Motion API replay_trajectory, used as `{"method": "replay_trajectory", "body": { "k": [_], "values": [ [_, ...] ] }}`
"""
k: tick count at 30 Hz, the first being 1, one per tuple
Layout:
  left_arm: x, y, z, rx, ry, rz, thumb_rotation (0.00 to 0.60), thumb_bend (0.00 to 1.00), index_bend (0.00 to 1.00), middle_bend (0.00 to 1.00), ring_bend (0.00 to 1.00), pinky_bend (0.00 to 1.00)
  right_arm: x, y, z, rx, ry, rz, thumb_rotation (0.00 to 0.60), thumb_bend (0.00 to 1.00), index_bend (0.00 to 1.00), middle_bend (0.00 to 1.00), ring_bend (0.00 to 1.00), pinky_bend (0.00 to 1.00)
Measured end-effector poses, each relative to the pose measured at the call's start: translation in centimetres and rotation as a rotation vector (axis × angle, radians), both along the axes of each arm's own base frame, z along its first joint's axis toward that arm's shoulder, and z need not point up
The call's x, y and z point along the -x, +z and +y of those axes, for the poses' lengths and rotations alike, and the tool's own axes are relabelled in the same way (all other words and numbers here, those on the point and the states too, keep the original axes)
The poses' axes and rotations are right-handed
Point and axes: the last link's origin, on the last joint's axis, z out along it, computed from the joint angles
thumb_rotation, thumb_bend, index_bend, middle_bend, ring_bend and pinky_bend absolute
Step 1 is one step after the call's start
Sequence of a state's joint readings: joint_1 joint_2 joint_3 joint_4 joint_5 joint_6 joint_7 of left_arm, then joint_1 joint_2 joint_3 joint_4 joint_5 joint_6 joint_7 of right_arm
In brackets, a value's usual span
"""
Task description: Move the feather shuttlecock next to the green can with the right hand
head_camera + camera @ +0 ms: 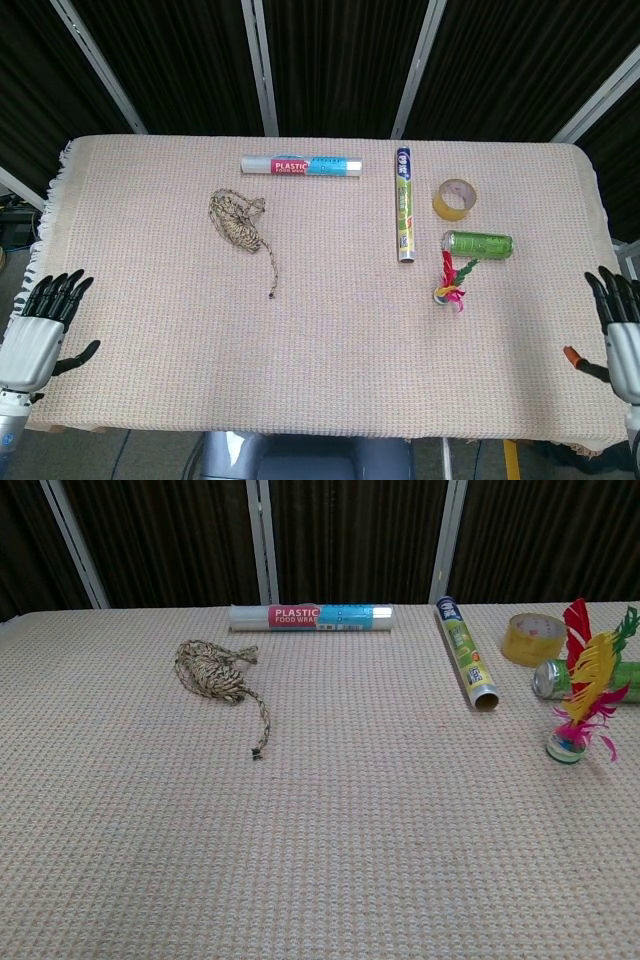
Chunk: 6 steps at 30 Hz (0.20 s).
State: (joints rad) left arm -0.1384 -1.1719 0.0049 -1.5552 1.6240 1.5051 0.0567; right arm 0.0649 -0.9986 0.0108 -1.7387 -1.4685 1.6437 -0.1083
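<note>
Woven beige cloth covers the tabletop (330,330). In the chest view neither hand shows, and the green can (590,677) is cut off by the right frame edge and partly screened by the feathers. In the head view the right hand (620,335) is cropped at the right edge of frame, over the tabletop's near right part; its dark fingers are spread and hold nothing. The left hand (40,330) sits off the near left corner, fingers apart and empty.

One feather shuttlecock (449,282) stands on its round base, feathers up, long axis upright and leaning slightly toward the can in the chest view. It sits just beside the green can, on the near side, well apart from both hands. Contact between feathers and can cannot be determined.

One green can lies on its side, long axis running left to right.

Remaining count: one roll of tape (454,198) beyond the can; one green foil box (403,203) lying lengthwise front to back; one plastic wrap roll (301,165) lying crosswise; one bundle of cord (240,225) with a loose tail.
</note>
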Motion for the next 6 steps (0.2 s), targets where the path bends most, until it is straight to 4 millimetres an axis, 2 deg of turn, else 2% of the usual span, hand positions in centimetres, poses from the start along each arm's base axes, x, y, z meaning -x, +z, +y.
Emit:
{"method": "replay_trajectory", "body": {
  "k": [3,6],
  "values": [
    [-0.1,0.0,-0.2,0.003,-0.001,-0.004,0.600,0.24,0.00,0.00,0.00,0.00,0.1,-0.9,2.4,0.037,-0.011,0.001,0.600,0.08,0.00,0.00,0.00,0.00],
    [-0.1,0.1,-0.3,0.003,-0.009,-0.006,0.600,0.24,0.00,0.00,0.00,0.00,0.1,-1.7,3.5,0.044,-0.006,-0.004,0.600,0.08,0.00,0.00,0.00,0.00]
  ]
}}
